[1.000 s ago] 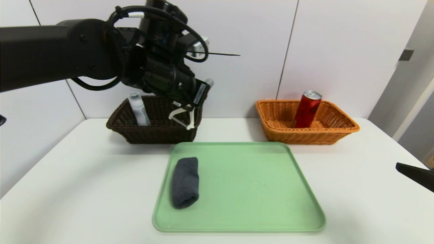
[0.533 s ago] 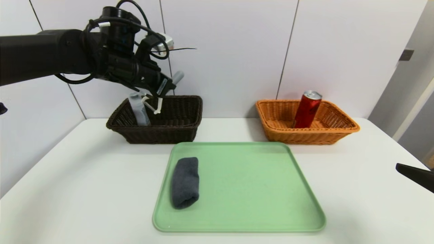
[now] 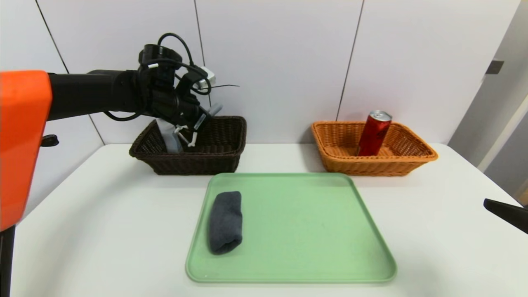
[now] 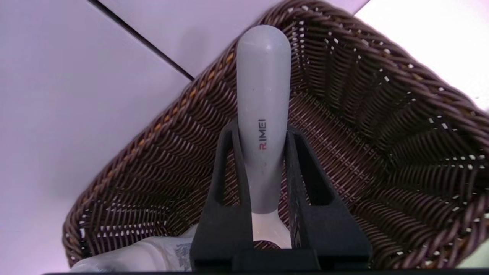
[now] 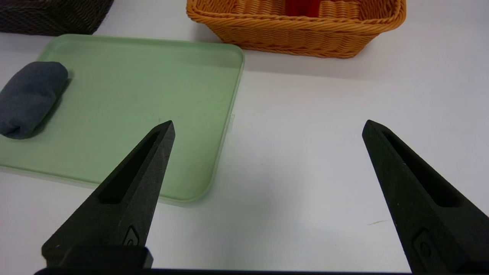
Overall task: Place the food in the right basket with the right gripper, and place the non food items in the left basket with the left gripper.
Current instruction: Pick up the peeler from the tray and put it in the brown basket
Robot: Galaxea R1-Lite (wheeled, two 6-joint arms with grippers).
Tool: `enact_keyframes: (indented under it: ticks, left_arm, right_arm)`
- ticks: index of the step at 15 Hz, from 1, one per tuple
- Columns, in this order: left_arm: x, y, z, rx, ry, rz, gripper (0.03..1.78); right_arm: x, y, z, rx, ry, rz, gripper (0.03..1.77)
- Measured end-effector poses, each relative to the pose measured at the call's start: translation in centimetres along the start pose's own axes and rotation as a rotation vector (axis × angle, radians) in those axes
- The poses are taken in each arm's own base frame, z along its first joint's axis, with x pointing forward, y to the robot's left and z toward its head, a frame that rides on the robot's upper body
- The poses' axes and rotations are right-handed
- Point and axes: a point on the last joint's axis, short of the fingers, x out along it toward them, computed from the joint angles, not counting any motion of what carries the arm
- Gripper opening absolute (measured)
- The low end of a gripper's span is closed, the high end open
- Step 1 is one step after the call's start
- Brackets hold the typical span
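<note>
One marking can be read: "RIMEI", printed along the grey handle of the peeler (image 4: 263,114) in the left wrist view, the "R" in red and the remaining letters in dark grey. The white bottle (image 4: 145,256) beside it carries a faint grey print, too small to read. Nothing else bears legible text.

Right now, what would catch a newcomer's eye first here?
The left gripper holds a grey-handled peeler over the dark basket at the back left. A red can leans inside the orange basket opposite, and a rolled grey cloth lies on the green tray.
</note>
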Motion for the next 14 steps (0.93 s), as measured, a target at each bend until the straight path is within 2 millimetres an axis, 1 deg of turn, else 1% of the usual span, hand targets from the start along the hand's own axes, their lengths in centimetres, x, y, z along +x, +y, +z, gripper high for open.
enact_keyframes:
  ticks: [4,5,7,9,12,14]
  left_arm:
    - [1.3,0.1,-1.0,-0.012,0.027,-0.008,0.29]
    - [1.4,0.1,-1.0,-0.014,0.025,-0.009,0.32]
    - [1.5,0.2,-1.0,-0.016,0.023,-0.008,0.64]
    - [1.4,0.2,-0.9,-0.021,0.019,-0.005,0.88]
    - [0.3,0.4,0.0,-0.08,-0.007,0.006,1.14]
    - [-1.2,0.5,1.0,-0.145,-0.039,0.016,1.28]
  right_arm:
    - [0.0,0.0,0.0,-0.001,-0.001,0.002,1.69]
    - [0.0,0.0,0.0,-0.001,-0.001,0.002,1.69]
    - [0.0,0.0,0.0,-0.001,-0.002,0.002,1.69]
    - [0.0,0.0,0.0,-0.001,-0.002,0.002,1.69]
    - [0.0,0.0,0.0,-0.001,-0.003,0.002,1.69]
    - [0.0,0.0,0.0,0.0,-0.003,0.002,1.69]
